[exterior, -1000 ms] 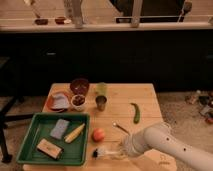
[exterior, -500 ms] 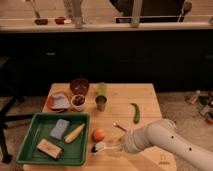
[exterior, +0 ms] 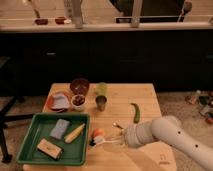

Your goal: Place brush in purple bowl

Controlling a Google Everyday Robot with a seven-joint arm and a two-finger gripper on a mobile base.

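The brush (exterior: 102, 142) has its black head low over the table, beside the green tray's right edge, and its thin white handle runs right into my gripper (exterior: 120, 139). The gripper is shut on the handle, at the end of the white arm that comes in from the lower right. The purple bowl (exterior: 79, 85) stands at the table's far left, well behind and to the left of the gripper, with nothing visible in it.
A green tray (exterior: 35, 142) at front left holds a grey sponge (exterior: 60, 128), a yellow item and a brown block. Near the purple bowl are an orange plate (exterior: 55, 100), a small white bowl (exterior: 78, 102), a green cup (exterior: 102, 89) and a metal cup (exterior: 101, 104). A red fruit (exterior: 98, 132), a fork (exterior: 117, 125) and a green pepper (exterior: 135, 112) lie close by.
The arm has moved up, and the brush has come up off the table front with it, towards the red fruit.
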